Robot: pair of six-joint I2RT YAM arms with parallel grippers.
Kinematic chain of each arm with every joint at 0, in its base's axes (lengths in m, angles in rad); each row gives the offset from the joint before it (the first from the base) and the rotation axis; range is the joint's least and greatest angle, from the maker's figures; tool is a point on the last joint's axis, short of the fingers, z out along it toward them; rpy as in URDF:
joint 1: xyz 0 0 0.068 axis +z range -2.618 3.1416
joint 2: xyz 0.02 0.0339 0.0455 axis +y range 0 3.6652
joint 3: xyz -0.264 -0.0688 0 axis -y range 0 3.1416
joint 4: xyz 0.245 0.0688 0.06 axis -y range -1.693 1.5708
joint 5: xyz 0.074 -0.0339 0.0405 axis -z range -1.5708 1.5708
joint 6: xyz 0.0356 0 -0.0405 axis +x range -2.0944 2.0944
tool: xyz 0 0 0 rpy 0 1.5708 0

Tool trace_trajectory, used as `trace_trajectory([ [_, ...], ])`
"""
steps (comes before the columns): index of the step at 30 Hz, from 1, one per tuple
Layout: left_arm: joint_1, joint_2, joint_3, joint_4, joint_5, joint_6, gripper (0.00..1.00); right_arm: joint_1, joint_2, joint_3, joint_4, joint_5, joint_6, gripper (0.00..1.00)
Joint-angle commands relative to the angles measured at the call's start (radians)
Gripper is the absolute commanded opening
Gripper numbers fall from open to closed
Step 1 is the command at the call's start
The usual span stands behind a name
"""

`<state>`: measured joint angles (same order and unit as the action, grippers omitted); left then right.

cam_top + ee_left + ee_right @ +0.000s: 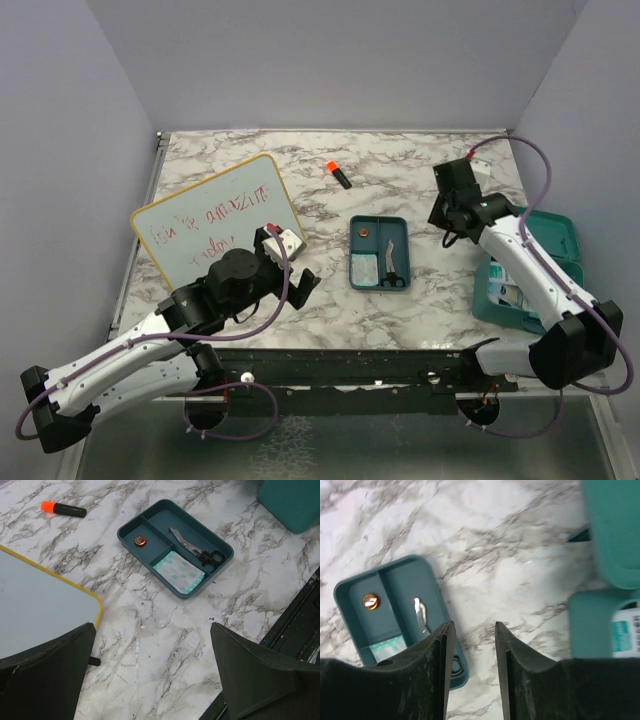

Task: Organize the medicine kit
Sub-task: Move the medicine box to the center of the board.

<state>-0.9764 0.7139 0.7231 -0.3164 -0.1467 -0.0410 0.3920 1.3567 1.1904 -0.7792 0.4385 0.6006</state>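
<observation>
The teal medicine kit case [545,240] lies open at the right table edge with white and teal packets [505,293] inside; it also shows in the right wrist view [612,530] and the left wrist view [292,502]. Its divided tray insert [366,272] sits mid-table and holds scissors [197,551], a small copper round tin [140,541] and a teal patterned packet [179,573]. My left gripper [152,626] is wide open and empty over bare marble, left of the tray. My right gripper [474,623] is open by a narrow gap, empty, above the marble between tray [412,582] and case.
A yellow-framed whiteboard [215,225] with red writing lies at the left, its corner beside my left fingers. An orange-capped black marker [338,173] lies at the back middle. The table's black front rail [380,365] runs along the near edge.
</observation>
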Motion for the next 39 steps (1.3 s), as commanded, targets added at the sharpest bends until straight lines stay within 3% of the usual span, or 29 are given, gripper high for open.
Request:
trace_trajectory([
  [1,-0.001,-0.016,-0.013,0.002,-0.012,0.001,0.99,-0.082,-0.099,0.029,-0.082,0.106,-0.048,0.45],
  [6,-0.001,-0.027,-0.013,0.002,-0.001,0.0,0.99,-0.236,-0.139,0.008,-0.08,0.108,-0.087,0.54],
  [10,-0.001,-0.034,-0.015,0.005,0.003,0.0,0.99,-0.377,-0.15,-0.027,-0.054,0.021,-0.108,0.56],
  [30,-0.001,-0.023,-0.016,0.005,0.011,0.003,0.99,-0.42,-0.128,-0.244,0.055,-0.124,-0.07,0.56],
  [39,-0.001,-0.018,-0.017,0.004,-0.003,0.003,0.99,-0.42,-0.077,-0.213,0.145,-0.253,-0.055,0.47],
])
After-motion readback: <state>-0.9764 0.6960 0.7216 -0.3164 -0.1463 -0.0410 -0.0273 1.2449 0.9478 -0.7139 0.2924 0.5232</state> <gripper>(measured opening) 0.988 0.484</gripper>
